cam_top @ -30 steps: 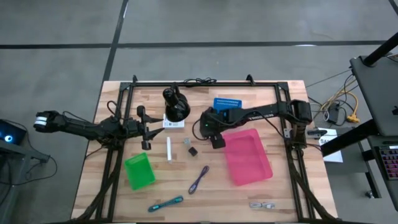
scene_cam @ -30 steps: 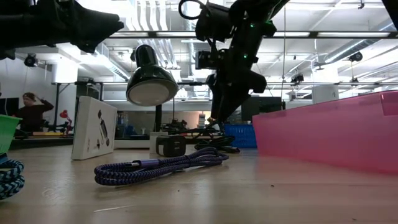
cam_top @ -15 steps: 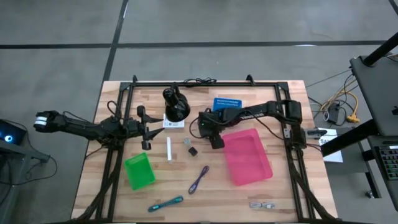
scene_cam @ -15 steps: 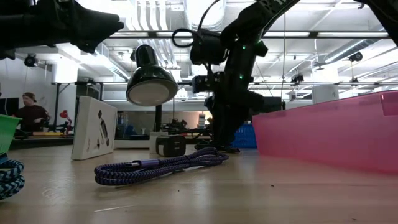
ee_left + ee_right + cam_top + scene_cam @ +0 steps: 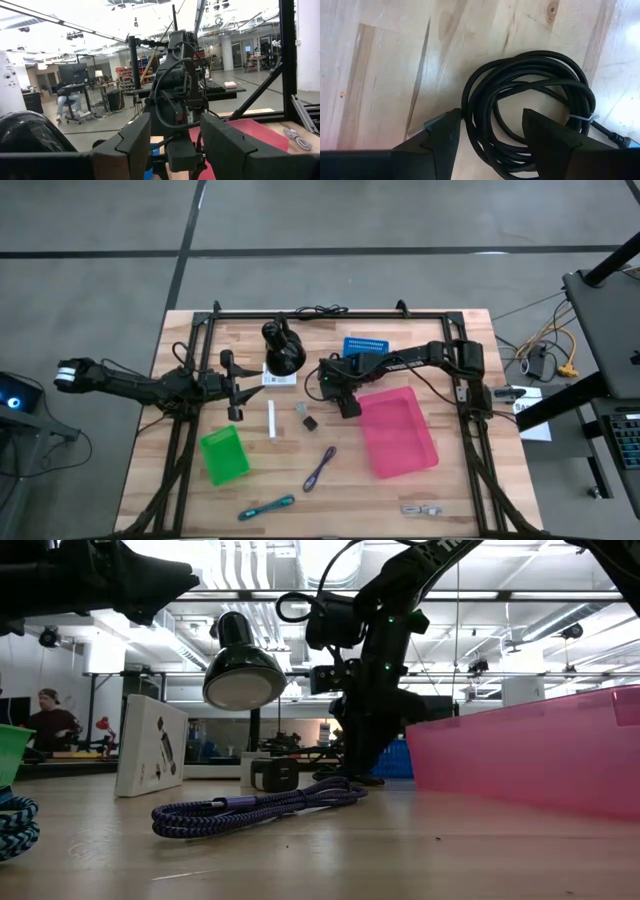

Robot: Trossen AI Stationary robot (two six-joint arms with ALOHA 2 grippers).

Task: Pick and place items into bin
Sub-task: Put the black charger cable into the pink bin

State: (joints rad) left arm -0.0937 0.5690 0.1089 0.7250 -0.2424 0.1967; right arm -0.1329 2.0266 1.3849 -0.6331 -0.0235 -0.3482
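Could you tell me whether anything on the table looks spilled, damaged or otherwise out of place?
Nothing stands out. The loose items rest on the wooden table, the pink bin sits upright, and the open right gripper is over the coiled black cable, which looks intact.

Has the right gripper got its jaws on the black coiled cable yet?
Not yet. In the right wrist view the right gripper has open jaws either side of the black coiled cable, not closed on it.
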